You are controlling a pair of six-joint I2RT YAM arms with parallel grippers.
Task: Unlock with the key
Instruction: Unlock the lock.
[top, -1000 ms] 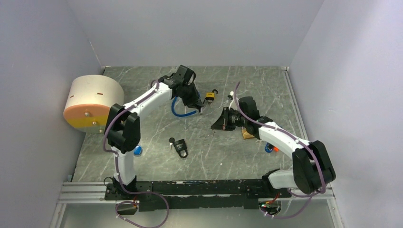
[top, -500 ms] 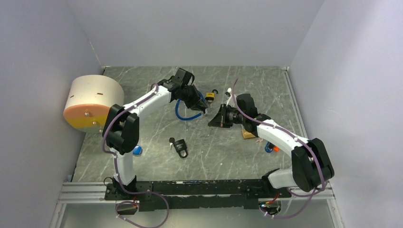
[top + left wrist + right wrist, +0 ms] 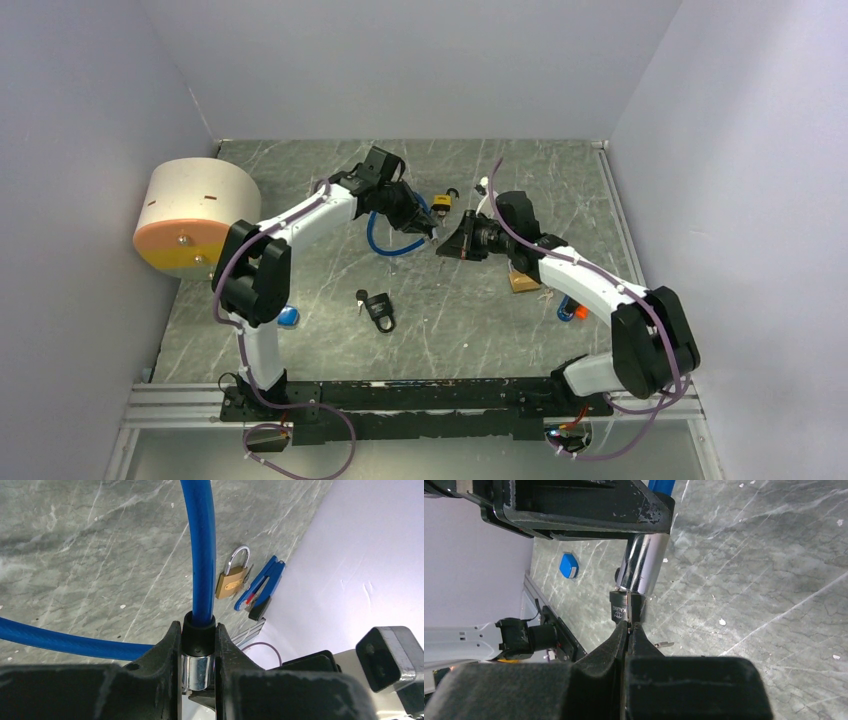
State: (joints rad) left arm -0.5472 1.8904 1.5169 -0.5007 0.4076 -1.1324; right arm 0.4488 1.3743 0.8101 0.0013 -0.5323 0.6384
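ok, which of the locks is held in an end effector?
The blue cable lock, clamped in the left end effector; the yellow padlock, black padlock and brass padlock lie loose, ungripped.

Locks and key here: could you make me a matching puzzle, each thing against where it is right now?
1 blue cable lock
2 key
3 brass padlock
4 black padlock

A loose beside a blue clip
B clamped in the left pincer
C loose on the table, near side
D pinched in the right pincer

Pairs: 1-B, 2-D, 3-A, 4-C
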